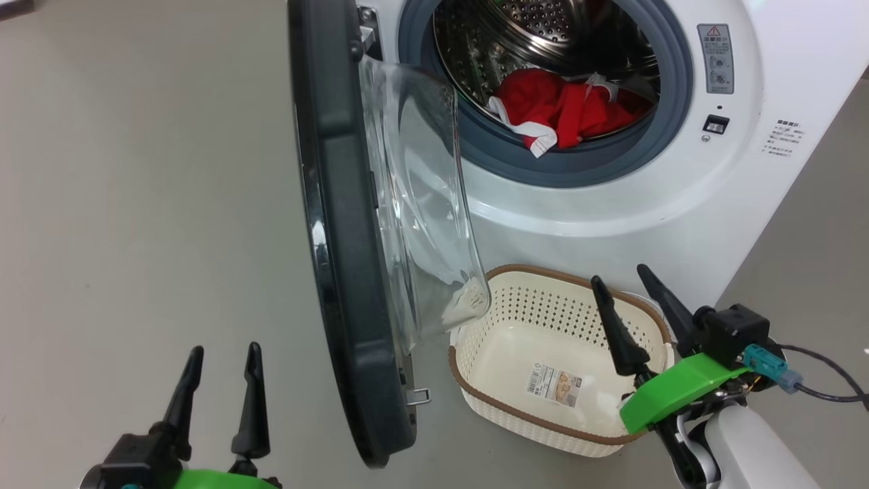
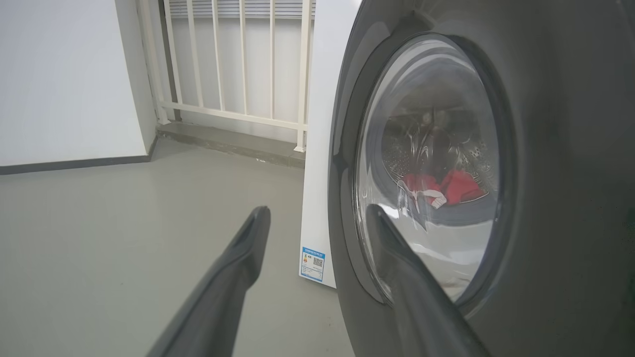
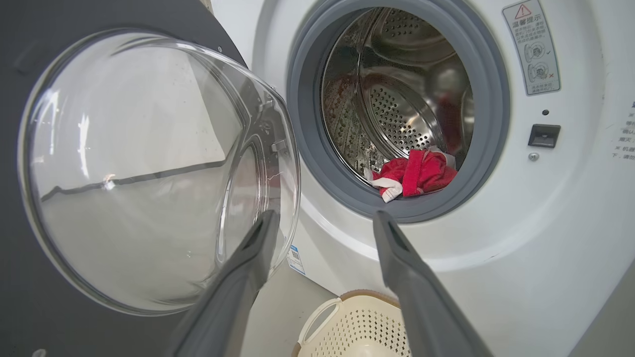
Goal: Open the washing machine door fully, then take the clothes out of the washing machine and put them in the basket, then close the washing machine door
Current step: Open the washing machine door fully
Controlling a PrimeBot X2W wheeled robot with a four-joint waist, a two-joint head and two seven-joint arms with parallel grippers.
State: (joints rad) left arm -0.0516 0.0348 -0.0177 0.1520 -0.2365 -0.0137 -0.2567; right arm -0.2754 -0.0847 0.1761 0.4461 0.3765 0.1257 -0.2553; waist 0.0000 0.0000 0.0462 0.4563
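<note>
Red clothes (image 1: 563, 112) lie at the drum's front lip, far and slightly left of the right fingers (image 1: 614, 326), released and empty above the basket (image 1: 516, 272). The left fingers (image 1: 252, 401), also released, sit left of the open door (image 1: 333, 238).

White-trimmed red clothes (image 1: 563, 112), white washing machine (image 1: 611, 204)
Grey-blue ring (image 1: 673, 88), perforated steel drum (image 1: 536, 27), black door (image 1: 339, 204); cream perforated basket (image 1: 506, 319), brown rim.

On the washing machine (image 3: 496, 248), a label (image 3: 532, 47) reads "温馨提示" below a warning triangle (image 3: 522, 11).
</note>
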